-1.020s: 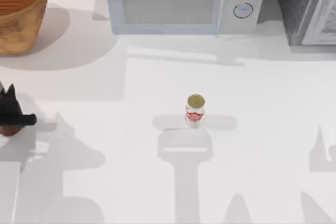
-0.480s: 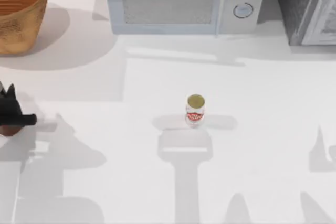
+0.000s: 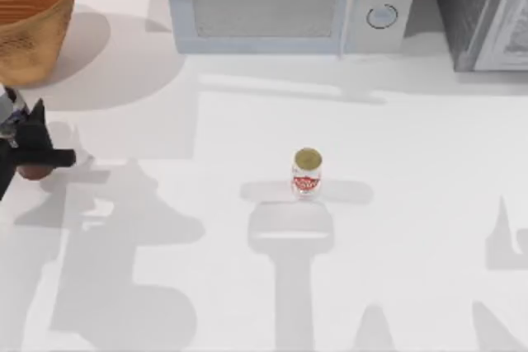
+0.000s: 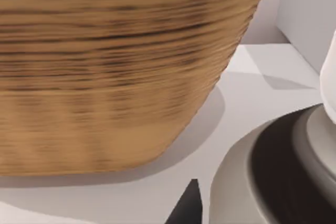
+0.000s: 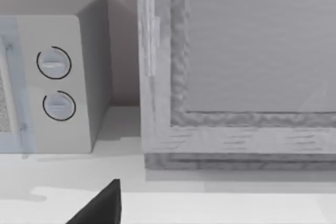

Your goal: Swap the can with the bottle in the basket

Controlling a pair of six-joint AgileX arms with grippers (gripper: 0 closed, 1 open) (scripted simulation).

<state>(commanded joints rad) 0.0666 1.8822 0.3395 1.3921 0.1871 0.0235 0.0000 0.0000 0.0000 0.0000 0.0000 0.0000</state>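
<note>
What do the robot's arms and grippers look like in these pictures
The left gripper, at the top view's left edge below the basket, is matte black, with pointed, wedge-shaped fingers and a short black bar jutting sideways. A pale grey-white link joins it at the frame edge. In the right wrist view, the right gripper appears as one black, pointed fingertip. No cables or markings are visible.

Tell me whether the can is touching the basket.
Apart. The top view shows the can standing alone mid-table, with a wide stretch of bare table between it and the basket at the far left corner.
</note>
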